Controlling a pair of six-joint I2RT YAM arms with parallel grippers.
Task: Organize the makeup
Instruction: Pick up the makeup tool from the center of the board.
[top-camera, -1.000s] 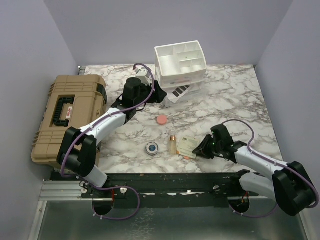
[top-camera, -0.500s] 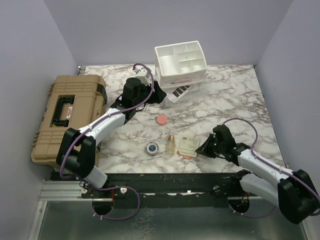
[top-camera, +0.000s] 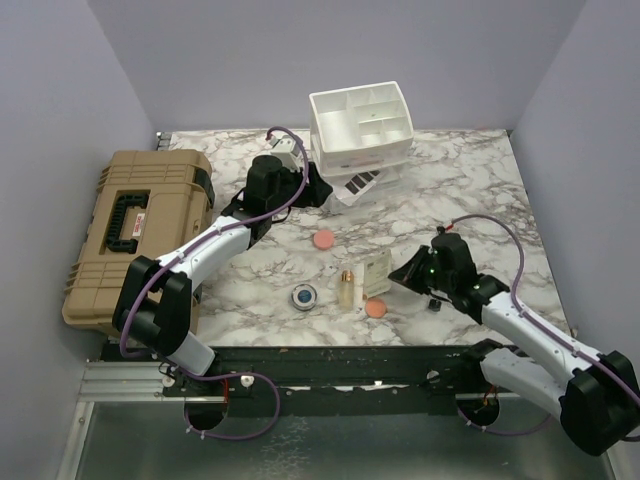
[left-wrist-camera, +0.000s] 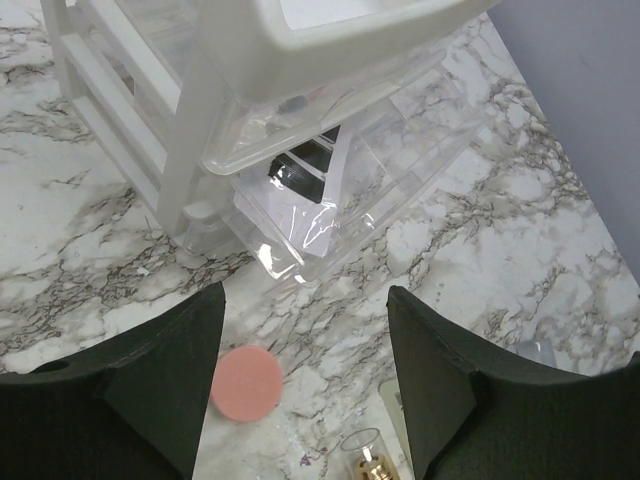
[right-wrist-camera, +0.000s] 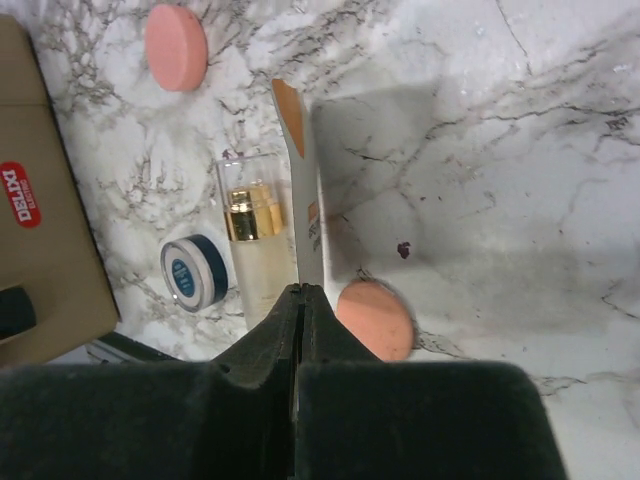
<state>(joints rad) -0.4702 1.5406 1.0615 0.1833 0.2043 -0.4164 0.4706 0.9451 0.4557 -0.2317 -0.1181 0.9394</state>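
The flat cream sachet (right-wrist-camera: 305, 190) is pinched edge-on in the fully closed right gripper (right-wrist-camera: 300, 300), between a small amber glass bottle (right-wrist-camera: 250, 240) and a round pink puff (right-wrist-camera: 375, 318). The left gripper (left-wrist-camera: 300, 380) is seen partly open and empty before the white plastic organizer (left-wrist-camera: 200, 130).

Pink puff (top-camera: 324, 240), blue compact (top-camera: 304, 296), grey-veined table (top-camera: 470, 190)

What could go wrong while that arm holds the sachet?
1. The right gripper pinches the sachet by one thin edge, so it may slip out.
2. The bottle sits right beside the sachet; a swing might bump it.
3. The left gripper hovers open near the organizer and could get in the way.
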